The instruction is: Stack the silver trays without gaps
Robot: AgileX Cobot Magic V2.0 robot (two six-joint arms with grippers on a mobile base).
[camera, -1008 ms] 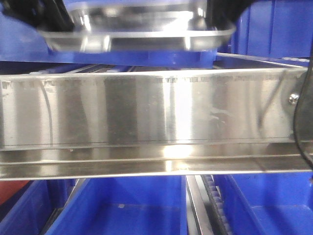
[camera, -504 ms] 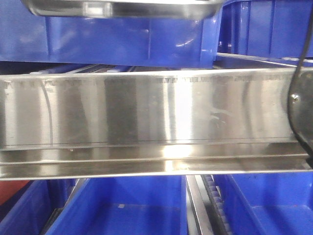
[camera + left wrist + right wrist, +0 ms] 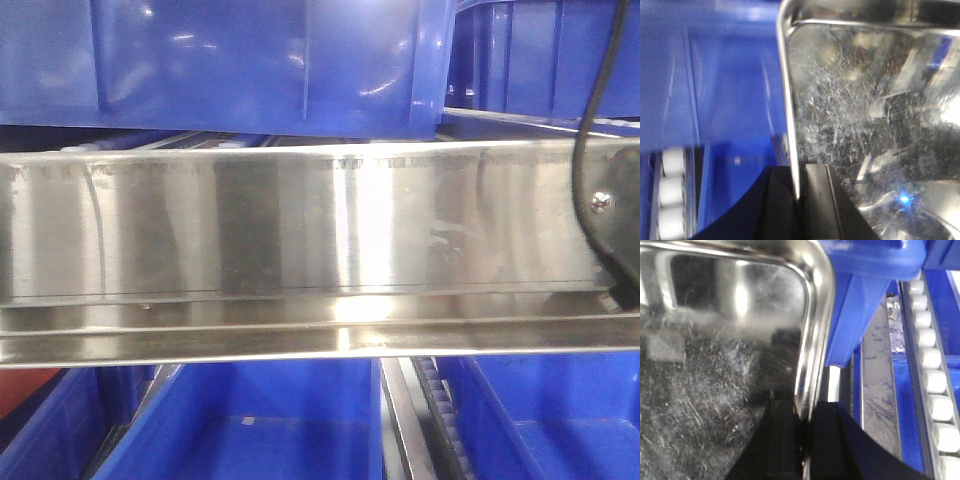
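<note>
**A:** What has the left pincer [image 3: 799, 182] got?

**B:** Its two black fingers [image 3: 822, 210] stand close together. The thin rim of a silver tray [image 3: 865, 115] is pinched between them, one finger outside the wall and one inside. The pan's scratched floor fills the right of that wrist view.

**A:** And the right pincer [image 3: 806, 415]?

**B:** The same narrow grip, astride a rolled rim close to a rounded corner. The scuffed inside of the pan lies to its left. Whether both arms hold one and the same pan, the wrist views alone do not settle.

**A:** What lies past the tray?

**B:** On the left arm's side there is a blurred blue bin [image 3: 715, 100] beyond the rim. A row of white rollers [image 3: 672, 195] sits in the lower left corner. On the right arm's side a blue bin edge [image 3: 865, 295] is just beside the tray's corner. Past that, a grey steel strip [image 3: 880, 380] and a roller track [image 3: 935, 380] run away from the camera.

**A:** And the front camera?

**B:** Nearest is the broad steel rail [image 3: 300, 220] across the whole frame. A screw [image 3: 601, 201] sits at its right end, and a black cable [image 3: 585, 110] hangs there. Under the rail are the lower blue bins [image 3: 250, 430]. Behind and above it are the upper blue bins [image 3: 250, 60].
</note>
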